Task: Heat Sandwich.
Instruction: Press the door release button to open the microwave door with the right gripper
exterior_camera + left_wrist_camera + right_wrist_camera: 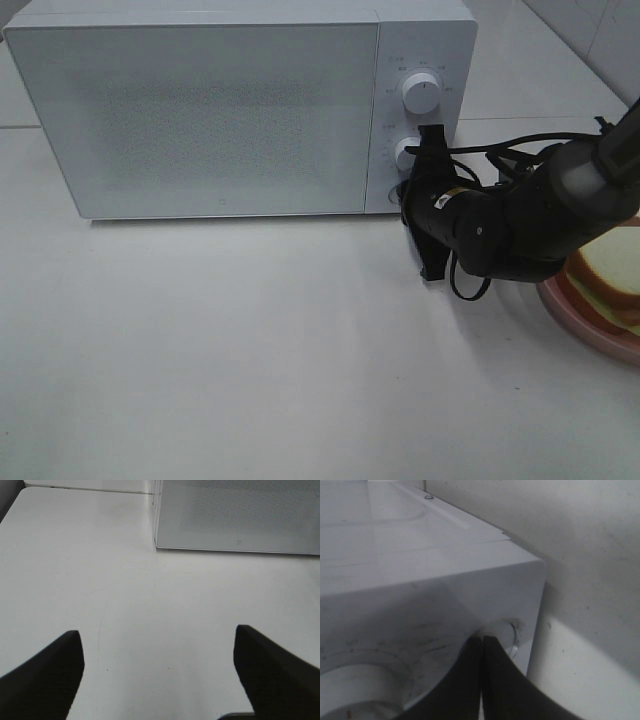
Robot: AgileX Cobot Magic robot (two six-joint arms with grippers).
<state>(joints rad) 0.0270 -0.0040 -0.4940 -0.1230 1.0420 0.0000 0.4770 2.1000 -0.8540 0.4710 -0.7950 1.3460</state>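
The sandwich (612, 275), white bread with a tan crust, lies on a pink plate (585, 328) at the right edge, partly hidden by my right arm. The white microwave (200, 100) stands at the back with its door closed. My right gripper (402, 192) is shut, and its tips (481, 647) rest against the round button (509, 634) at the bottom corner of the control panel. My left gripper (157, 630) hangs open over bare table, with the microwave's front (240, 515) ahead of it. The exterior view does not show it.
Two white knobs sit on the control panel, the upper knob (421, 92) above the lower knob (405, 152), which also fills a corner of the right wrist view (355, 690). Black cables trail from my right arm (520, 220). White tabletop (250, 350) spreads in front of the microwave.
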